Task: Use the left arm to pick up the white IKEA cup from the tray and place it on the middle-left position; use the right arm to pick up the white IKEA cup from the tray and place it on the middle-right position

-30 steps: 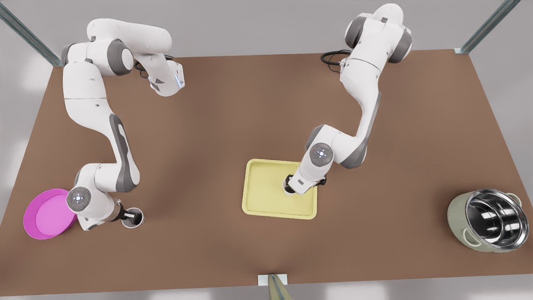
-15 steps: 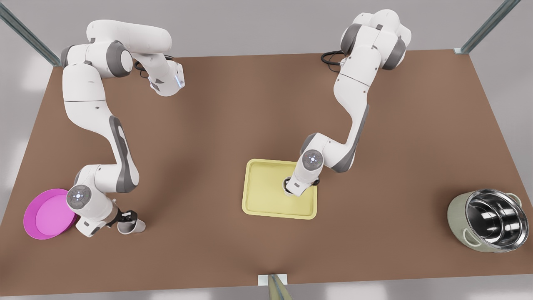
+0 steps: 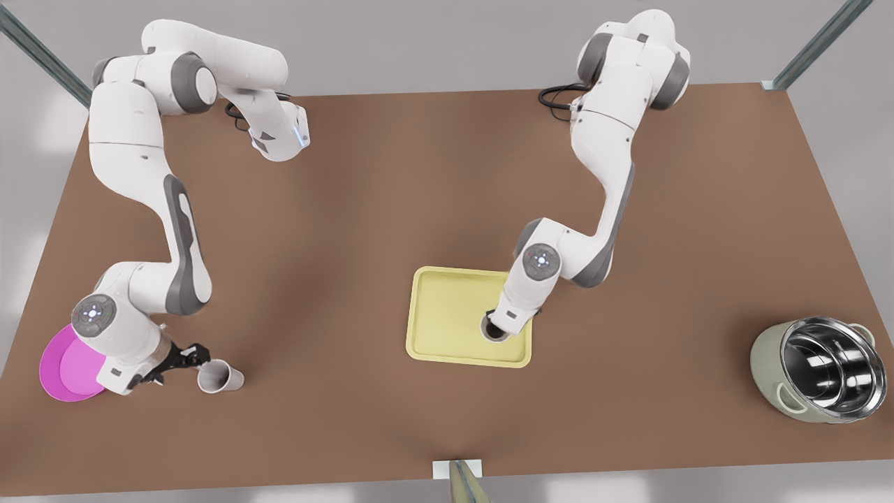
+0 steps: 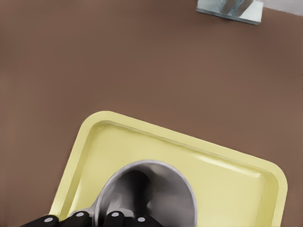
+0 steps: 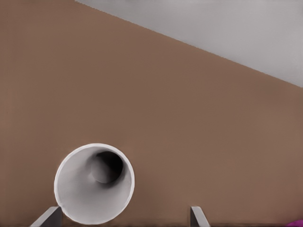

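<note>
Left gripper (image 3: pixel 497 325): lower centre of the front view, over the pale yellow rectangular tray (image 3: pixel 440 307), closed narrow on the rim wall of the upright white tapered cup (image 3: pixel 494 334), which stands in the tray's lower-right corner.

Right gripper (image 3: pixel 195 355): lower left of the front view, fingers (image 5: pixel 49 217) spread wide, holding nothing. Just beside it on the brown desk (image 3: pixel 363 209), a second white cup (image 3: pixel 222 378) standing upright, mouth facing up. Round pink plate (image 3: pixel 63 367) at far lower left, partly under the arm.
</note>
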### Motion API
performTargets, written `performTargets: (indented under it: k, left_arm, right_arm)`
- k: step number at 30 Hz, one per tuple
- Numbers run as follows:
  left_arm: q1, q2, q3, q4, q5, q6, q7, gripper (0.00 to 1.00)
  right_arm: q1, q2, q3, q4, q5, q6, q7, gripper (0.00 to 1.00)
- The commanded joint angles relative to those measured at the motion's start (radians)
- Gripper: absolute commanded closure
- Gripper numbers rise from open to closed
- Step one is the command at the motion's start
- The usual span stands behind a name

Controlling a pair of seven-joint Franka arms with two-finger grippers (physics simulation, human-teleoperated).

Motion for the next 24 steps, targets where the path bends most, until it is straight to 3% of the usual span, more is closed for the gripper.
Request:
performTargets:
  k: [1, 4, 7, 8, 9, 10, 12, 16, 20, 24]
  left_arm:
    - [0.003, -0.012, 0.046, 0.020, -0.005, -0.169, 0.089, 0.74]
    - [0.146, -0.018, 0.062, 0.018, -0.014, -0.185, 0.350, 0.75]
    - [0.273, -0.007, 0.057, 0.020, -0.014, -0.108, 0.590, 0.76]
    - [0.298, -0.006, 0.055, 0.020, -0.014, -0.100, 0.640, 0.76]
    - [0.301, 0.000, 0.055, 0.014, -0.013, -0.048, 0.648, 0.76]
    - [0.300, 0.009, 0.054, 0.008, -0.025, -0.004, 0.646, 0.76]
    - [0.300, 0.017, 0.054, -0.006, -0.029, 0.059, 0.659, 0.76]
    - [0.295, 0.028, 0.052, -0.074, -0.029, 0.208, 0.676, 0.76]
    - [0.295, 0.028, 0.052, -0.078, -0.028, 0.214, 0.676, 0.76]
    - [0.295, 0.026, 0.051, -0.129, -0.031, 0.288, 0.674, 0.76]
  right_arm:
    - [0.005, -0.094, 0.008, 0.002, 0.031, -0.214, -0.083, 0.00]
    - [0.005, -0.235, 0.031, 0.090, 0.028, -0.552, 0.183, 0.00]
    - [0.003, -0.240, 0.051, 0.183, 0.026, -0.677, 0.227, 0.00]
    - [0.005, -0.254, 0.056, 0.183, 0.028, -0.691, 0.226, 0.00]
    - [0.116, -0.338, -0.019, 0.140, 0.032, -0.688, 0.233, 0.00]
    - [0.265, -0.385, -0.176, 0.085, 0.051, -0.684, 0.233, 0.00]
    - [0.261, -0.448, -0.181, -0.027, 0.089, -0.616, 0.261, 0.00]
    - [0.266, -0.426, -0.181, -0.016, 0.081, -0.616, 0.249, 0.00]
    - [0.262, -0.306, -0.182, 0.013, 0.083, -0.561, 0.255, 0.00]
    - [0.262, -0.306, -0.184, 0.013, 0.084, -0.561, 0.258, 0.00]
